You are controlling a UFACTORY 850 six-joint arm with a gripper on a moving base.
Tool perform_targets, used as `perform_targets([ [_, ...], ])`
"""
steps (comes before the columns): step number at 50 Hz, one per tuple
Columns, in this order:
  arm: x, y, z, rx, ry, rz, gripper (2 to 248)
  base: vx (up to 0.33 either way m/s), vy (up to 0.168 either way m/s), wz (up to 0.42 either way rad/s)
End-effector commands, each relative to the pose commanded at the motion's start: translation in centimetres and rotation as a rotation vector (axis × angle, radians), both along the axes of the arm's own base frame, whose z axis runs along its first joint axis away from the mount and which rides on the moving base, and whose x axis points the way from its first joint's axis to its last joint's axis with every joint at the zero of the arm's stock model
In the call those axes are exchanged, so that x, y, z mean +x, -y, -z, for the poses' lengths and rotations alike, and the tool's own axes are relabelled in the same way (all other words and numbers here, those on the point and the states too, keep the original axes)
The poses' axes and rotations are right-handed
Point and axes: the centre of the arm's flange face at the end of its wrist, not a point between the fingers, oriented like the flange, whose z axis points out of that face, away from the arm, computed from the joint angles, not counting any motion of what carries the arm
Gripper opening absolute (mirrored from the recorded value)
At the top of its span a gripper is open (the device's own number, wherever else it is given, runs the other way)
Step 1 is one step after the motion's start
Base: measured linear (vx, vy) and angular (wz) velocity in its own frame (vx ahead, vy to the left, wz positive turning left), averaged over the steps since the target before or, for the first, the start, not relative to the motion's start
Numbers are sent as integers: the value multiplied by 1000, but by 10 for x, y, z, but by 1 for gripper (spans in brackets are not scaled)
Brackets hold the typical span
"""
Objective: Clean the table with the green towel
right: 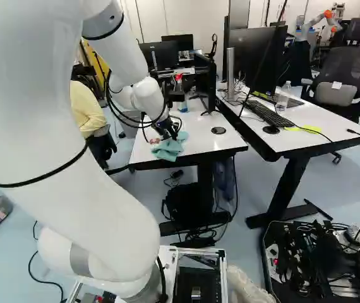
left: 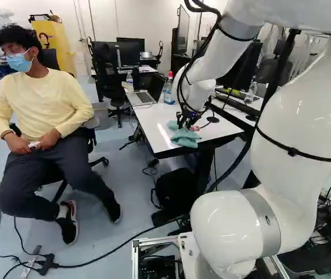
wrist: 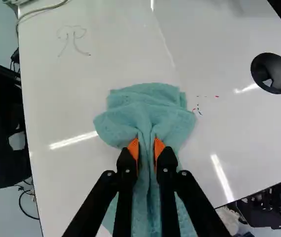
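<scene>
My gripper [left: 185, 120] is low over the near part of the white table [left: 149, 121], with the green towel [left: 184, 138] bunched under it. In the wrist view the gripper [wrist: 146, 148] has a raised fold of the towel [wrist: 148, 106] pinched between its orange pads. Cloth spreads out ahead of the fingertips and runs back beneath the fingers. Small red and dark specks [wrist: 198, 109] lie on the tabletop just beside the towel. Farther ahead, a thin drawn mark [wrist: 74, 40] shows on the white surface.
A bottle [left: 168, 88] and a laptop [left: 140, 98] stand farther back on the table. A round black cable hole [wrist: 272, 73] is set in the tabletop. The adjoining desk holds a keyboard [right: 270, 115] and monitor [right: 253, 58]. Another robot [right: 316, 25] stands far back.
</scene>
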Motion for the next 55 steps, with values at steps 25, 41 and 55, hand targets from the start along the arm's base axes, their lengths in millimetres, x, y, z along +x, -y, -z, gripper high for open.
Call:
perform_targets([
  [25, 5, 43, 0, 0, 1, 94, 56, 0, 0, 0],
  [41, 22, 70, 0, -1, 6, 146, 56, 0, 0, 0],
  [55, 43, 91, 0, -2, 13, 179, 56, 0, 0, 0],
])
